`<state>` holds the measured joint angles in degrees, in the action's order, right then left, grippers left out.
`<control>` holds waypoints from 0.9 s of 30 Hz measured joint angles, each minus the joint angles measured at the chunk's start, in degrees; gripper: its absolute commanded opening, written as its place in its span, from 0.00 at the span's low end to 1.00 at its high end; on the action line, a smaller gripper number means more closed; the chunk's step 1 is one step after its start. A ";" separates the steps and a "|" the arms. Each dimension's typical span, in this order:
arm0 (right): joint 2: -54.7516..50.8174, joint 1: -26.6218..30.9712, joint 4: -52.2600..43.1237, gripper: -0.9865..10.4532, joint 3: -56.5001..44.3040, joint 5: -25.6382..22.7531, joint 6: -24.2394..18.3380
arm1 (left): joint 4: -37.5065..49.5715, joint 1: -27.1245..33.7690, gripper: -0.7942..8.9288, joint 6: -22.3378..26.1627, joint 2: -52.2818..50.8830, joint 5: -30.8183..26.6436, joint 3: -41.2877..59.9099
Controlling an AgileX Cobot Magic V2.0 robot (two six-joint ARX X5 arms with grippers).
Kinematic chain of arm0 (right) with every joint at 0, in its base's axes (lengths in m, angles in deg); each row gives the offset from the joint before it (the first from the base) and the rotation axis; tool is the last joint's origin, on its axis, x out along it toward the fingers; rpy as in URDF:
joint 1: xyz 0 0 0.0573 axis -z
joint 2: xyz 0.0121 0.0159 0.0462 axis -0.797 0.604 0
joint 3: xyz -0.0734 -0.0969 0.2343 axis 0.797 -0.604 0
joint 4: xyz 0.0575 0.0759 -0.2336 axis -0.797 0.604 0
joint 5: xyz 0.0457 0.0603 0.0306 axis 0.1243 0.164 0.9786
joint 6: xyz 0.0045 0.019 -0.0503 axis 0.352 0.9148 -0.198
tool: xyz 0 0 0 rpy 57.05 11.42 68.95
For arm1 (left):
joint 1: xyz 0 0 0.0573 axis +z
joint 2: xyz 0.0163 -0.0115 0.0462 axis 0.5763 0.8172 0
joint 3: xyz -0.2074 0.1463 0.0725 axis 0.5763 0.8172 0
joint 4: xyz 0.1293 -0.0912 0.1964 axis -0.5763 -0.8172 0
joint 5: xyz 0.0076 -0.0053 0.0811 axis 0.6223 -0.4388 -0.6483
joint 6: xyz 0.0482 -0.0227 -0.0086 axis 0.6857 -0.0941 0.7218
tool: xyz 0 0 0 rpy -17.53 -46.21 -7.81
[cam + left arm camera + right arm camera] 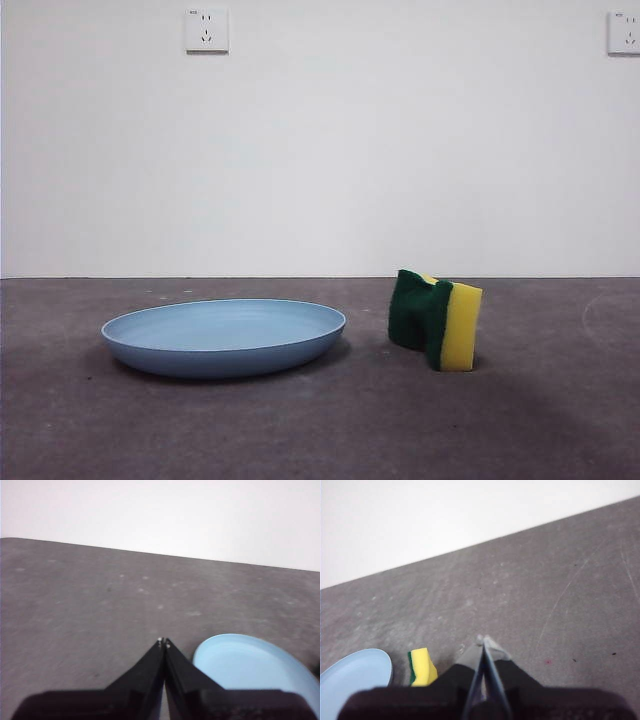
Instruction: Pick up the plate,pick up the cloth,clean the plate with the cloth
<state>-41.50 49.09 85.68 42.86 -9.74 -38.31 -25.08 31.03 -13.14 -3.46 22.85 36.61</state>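
The light-blue plate (224,336) lies flat on the grey table, left of centre in the front view. The cloth, a yellow and dark green sponge (437,320), stands on its edge to the right of the plate, apart from it. My left gripper (164,642) is shut and empty above the table, beside the plate (255,665). My right gripper (483,640) is shut and empty, with the sponge (422,667) and the plate's edge (355,672) off to one side. Neither gripper shows in the front view.
A grey table (320,420) runs back to a white wall with two sockets (206,30) high up. Nothing else stands on the table.
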 measured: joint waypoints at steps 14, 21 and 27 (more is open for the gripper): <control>28.02 0.00 25.11 0.09 28.35 20.00 -9.75 | -15.10 0.00 0.08 3.43 28.61 14.60 -23.37; 33.11 0.00 26.51 0.38 30.27 23.76 -13.11 | -22.56 0.00 0.46 4.81 37.77 15.45 -27.67; 33.29 0.00 26.56 0.44 30.36 23.80 -13.18 | -22.12 0.00 0.47 4.15 41.40 16.72 -27.67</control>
<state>-8.21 49.09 112.23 73.22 14.06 -51.49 -47.20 31.03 -8.99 37.94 39.57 8.94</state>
